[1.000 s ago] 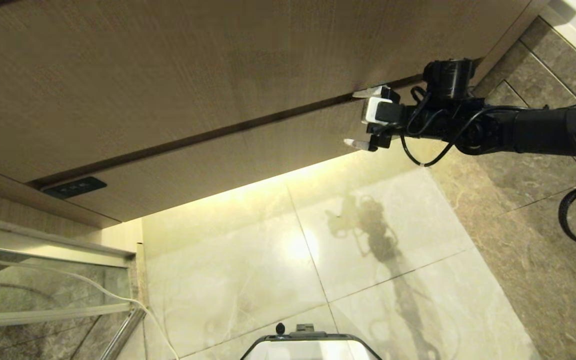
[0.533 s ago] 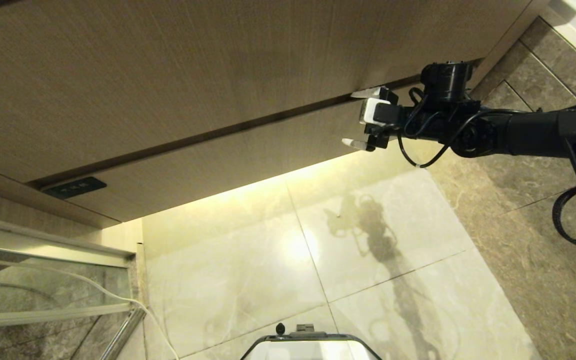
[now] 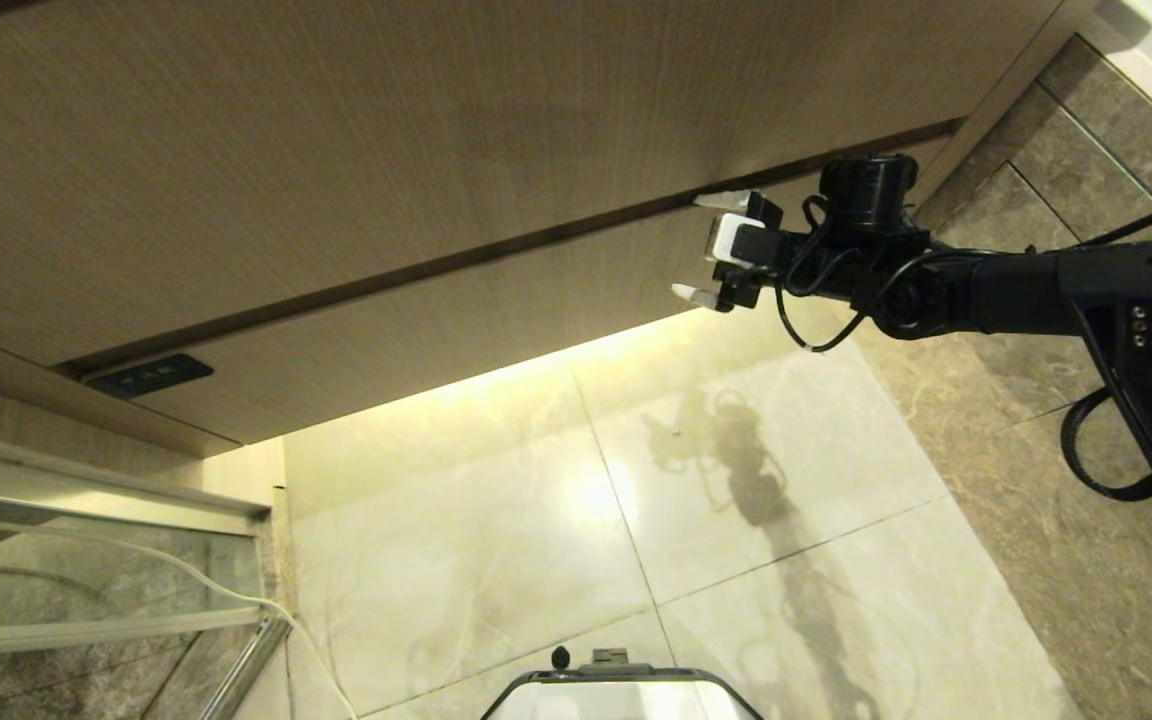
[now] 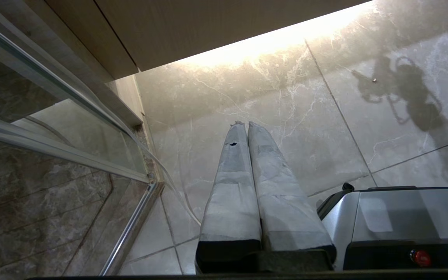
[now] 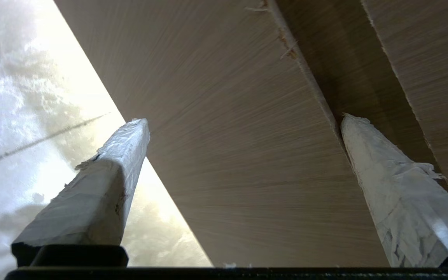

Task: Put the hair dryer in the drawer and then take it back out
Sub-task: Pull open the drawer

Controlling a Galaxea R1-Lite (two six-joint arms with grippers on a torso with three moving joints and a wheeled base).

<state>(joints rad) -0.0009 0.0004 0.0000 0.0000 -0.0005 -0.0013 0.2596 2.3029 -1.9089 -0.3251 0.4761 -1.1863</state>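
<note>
— Where's the drawer?

— Shut, right end effector spread wide, straddling its front near the right end; no hair dryer visible.

— Grip?

— I'd hook the stiff top edge at the gap; smooth, handleless. Left end effector is pinched closed, parked.

I see warm, dim light overall. The brightest source is a yellow strip glowing from under the drawer, washing the floor tiles and leaving a soft glare patch on them. The right arm's shadow falls blurred on the tiles. My right wrist view blows out white on the floor side, and its fingers sit soft and close. Wood grain stays readable; the head view's corners darken slightly.
</note>
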